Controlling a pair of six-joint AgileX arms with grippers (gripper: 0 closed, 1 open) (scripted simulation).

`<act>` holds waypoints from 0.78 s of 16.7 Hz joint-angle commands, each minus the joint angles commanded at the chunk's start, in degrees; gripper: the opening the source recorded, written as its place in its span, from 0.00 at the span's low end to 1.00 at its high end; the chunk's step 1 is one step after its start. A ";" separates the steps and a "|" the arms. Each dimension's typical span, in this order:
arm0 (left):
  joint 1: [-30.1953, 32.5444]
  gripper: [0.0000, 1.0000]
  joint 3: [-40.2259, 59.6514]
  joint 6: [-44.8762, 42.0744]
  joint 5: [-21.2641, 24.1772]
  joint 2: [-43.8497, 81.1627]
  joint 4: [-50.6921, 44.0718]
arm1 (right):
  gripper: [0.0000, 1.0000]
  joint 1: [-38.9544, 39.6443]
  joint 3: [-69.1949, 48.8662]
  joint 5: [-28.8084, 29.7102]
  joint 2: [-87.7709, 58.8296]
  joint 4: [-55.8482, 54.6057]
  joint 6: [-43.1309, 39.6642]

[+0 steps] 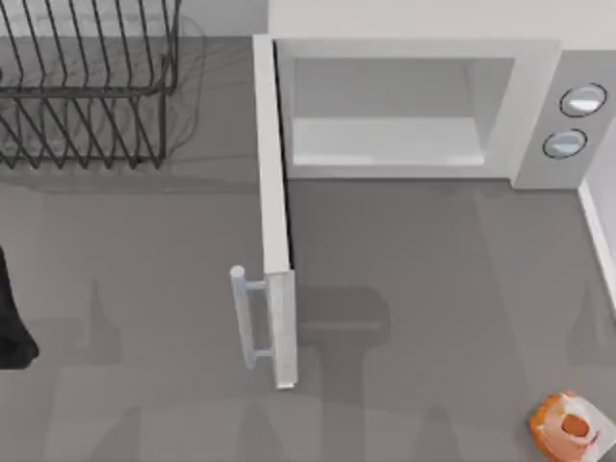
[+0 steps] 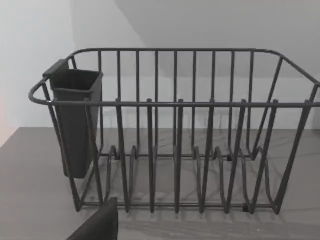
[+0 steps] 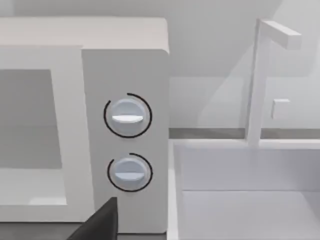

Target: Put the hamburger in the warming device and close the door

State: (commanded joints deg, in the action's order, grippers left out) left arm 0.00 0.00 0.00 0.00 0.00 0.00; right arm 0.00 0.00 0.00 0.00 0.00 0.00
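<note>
Not yet begun, judging by the scene: at about 5 o'clock of the table, close to the front edge, the hamburger [image 1: 568, 423], free and untouched, well apart from the warming device [image 1: 539, 96] at 12 to 1 o'clock. Standing wide open, the door [image 1: 274, 192], swung out toward 6 o'clock from the left side of the pale cavity, with its bar handle [image 1: 246, 318] on the 9 o'clock face. Several ways to fail from here. First, easy to push the small bun toward 5 o'clock and off the table when coming down on it not centred, because so little table remains beyond it. Second, possible to squeeze it too hard or too near its edge and lose it on the way toward 11 o'clock and the cavity. Third, risk of striking the knobs [image 3: 127, 115] or the frame beside them when entering, since these lie just right of the opening. Fourth, danger of closing the door on a bun left too near the sill. At 9 o'clock, parked at the table's side, the left arm [image 1: 12, 327], looking at the black wire rack [image 2: 175, 130] at 10 to 11 o'clock. Of the right gripper [image 3: 100, 222], only a dark corner before the knobs; holding nothing as far as seen, touching nothing, but how wide the pincer stands, cannot tell, and likewise for the left one.
</note>
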 joint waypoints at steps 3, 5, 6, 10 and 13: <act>0.00 1.00 0.00 0.00 0.00 0.00 0.00 | 1.00 0.26 -0.44 0.00 -0.64 0.55 0.01; 0.00 1.00 0.00 0.00 0.00 0.00 0.00 | 1.00 1.43 -2.49 -0.02 -3.65 2.90 -0.40; 0.00 1.00 0.00 0.00 0.00 0.00 0.00 | 1.00 2.32 -4.06 -0.04 -6.07 4.65 -0.85; 0.00 1.00 0.00 0.00 0.00 0.00 0.00 | 1.00 7.33 -12.75 -0.03 -21.50 14.61 -3.57; 0.00 1.00 0.00 0.00 0.00 0.00 0.00 | 1.00 11.95 -20.43 0.06 -35.31 24.09 -6.00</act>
State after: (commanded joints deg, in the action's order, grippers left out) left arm 0.00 0.00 0.00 0.00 0.00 0.00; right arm 11.95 -20.43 0.06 -35.31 24.09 -6.00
